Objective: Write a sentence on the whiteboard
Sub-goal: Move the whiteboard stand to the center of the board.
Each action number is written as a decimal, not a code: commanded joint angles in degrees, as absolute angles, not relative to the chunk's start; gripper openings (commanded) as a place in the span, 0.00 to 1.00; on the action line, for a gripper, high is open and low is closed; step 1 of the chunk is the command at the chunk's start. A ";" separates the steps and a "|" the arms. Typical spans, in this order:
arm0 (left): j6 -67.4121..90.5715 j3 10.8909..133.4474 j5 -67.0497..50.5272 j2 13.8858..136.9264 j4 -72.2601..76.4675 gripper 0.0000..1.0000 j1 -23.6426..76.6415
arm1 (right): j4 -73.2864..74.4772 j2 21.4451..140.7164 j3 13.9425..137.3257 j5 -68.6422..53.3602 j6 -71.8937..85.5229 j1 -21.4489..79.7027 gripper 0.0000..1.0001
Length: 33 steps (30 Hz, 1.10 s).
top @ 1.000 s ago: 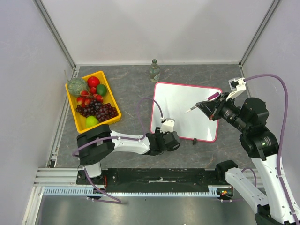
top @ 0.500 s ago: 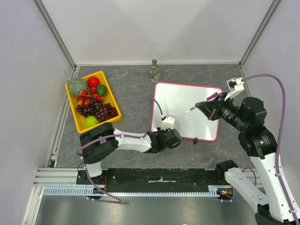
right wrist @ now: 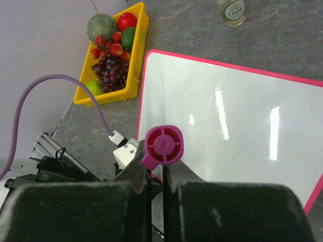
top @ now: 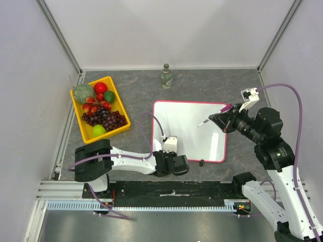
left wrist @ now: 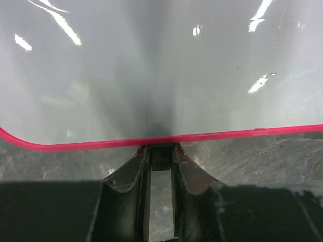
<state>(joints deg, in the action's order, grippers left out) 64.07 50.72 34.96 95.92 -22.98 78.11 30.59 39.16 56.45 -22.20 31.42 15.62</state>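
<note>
The whiteboard (top: 189, 128) lies flat on the grey table, white with a pink-red rim. It is blank in every view, and no sentence shows on it. My left gripper (top: 170, 152) is at its near edge, shut on a small black clip (left wrist: 161, 157) fixed to the rim (left wrist: 227, 135). A second black clip (top: 201, 162) sits further right on that edge. My right gripper (top: 222, 119) hovers over the board's right side, shut on a marker (top: 204, 121) with a magenta cap (right wrist: 163, 144), its tip pointing down-left above the board (right wrist: 227, 126).
A yellow tray (top: 82, 134) of fruit and grapes stands at the left, also in the right wrist view (right wrist: 136, 60). A glass bottle (top: 166, 76) stands behind the board. Grey walls close in the back and both sides.
The whiteboard has slid left and a little nearer, with my left gripper on its clip. My right gripper with the marker has come down slightly.
</note>
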 commanded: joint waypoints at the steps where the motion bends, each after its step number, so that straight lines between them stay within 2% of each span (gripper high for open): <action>1: 79.87 49.13 31.38 97.73 -40.07 0.02 81.91 | 28.57 37.71 54.76 -23.64 31.11 15.47 0.00; 6: 88.49 48.52 30.59 98.79 -46.92 0.02 85.33 | 28.74 36.30 53.09 -24.08 31.29 15.56 0.00; 12: 90.26 49.92 31.20 99.84 -48.95 0.04 87.63 | 28.65 35.51 51.51 -24.52 31.46 15.56 0.00; 16: 90.18 50.62 32.52 98.97 -50.09 0.21 88.68 | 28.56 35.59 51.33 -24.87 31.20 15.56 0.00; 19: 90.09 50.80 33.05 98.09 -51.06 0.55 89.38 | 28.56 35.68 51.24 -25.05 31.11 15.56 0.00; 20: 90.17 50.97 33.13 97.82 -51.50 0.64 89.56 | 28.56 35.68 51.24 -25.22 31.03 15.56 0.00; 21: 90.18 51.06 33.13 97.65 -52.11 0.68 89.73 | 28.56 35.68 51.24 -25.14 31.03 15.56 0.00; 24: 89.83 52.03 33.22 96.86 -53.78 0.75 90.52 | 28.57 35.68 51.33 -25.49 31.02 15.47 0.00; 33: 82.63 54.93 30.33 90.98 -54.59 0.85 93.87 | 28.56 35.68 48.96 -27.86 30.24 15.56 0.00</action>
<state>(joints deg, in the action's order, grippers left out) 86.91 53.63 33.82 94.61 -52.21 92.64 30.28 35.94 50.33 -25.17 31.35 15.62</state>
